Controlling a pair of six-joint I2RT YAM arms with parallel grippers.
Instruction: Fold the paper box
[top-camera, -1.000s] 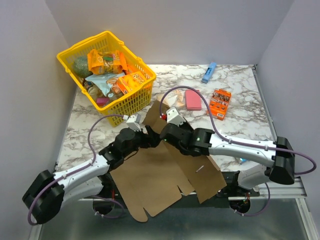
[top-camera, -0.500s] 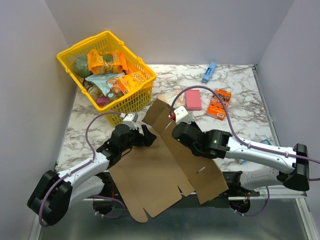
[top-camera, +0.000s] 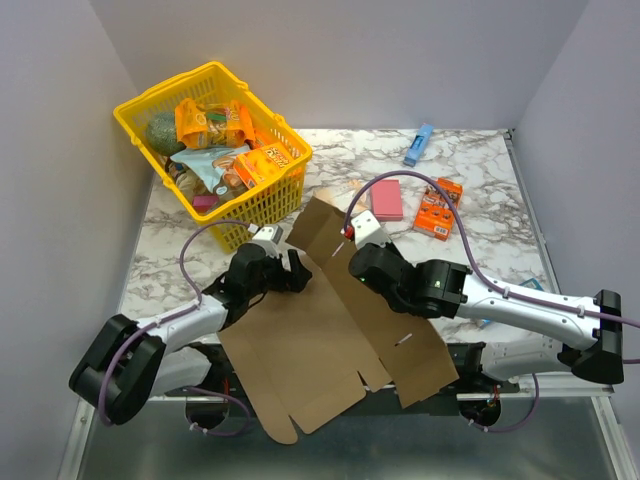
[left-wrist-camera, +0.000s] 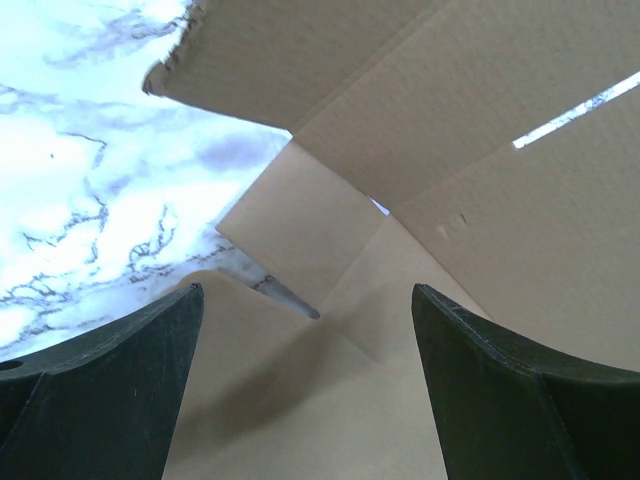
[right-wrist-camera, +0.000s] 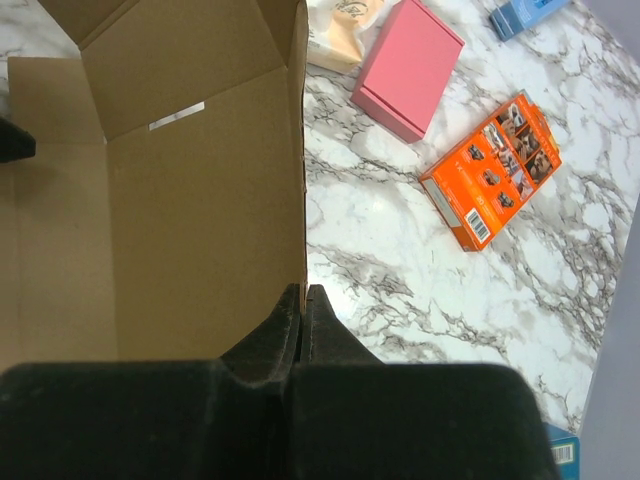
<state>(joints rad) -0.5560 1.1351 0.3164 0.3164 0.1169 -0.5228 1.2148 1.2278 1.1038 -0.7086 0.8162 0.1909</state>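
The right claw (right-wrist-camera: 303, 296) was shut tight on the paper box (top-camera: 300, 350). The left claw (left-wrist-camera: 305, 305) was wide open, empty.

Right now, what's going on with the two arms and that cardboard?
Both arms are working on the paper box, a brown cardboard sheet that lies mostly flat and hangs over the near table edge. It is not yet folded into shape. The right gripper is shut on the edge of one raised panel. The left gripper is open just above the sheet's left part and grips nothing. The yellow basket, pink box and orange snack box sit farther back, apart from both arms.
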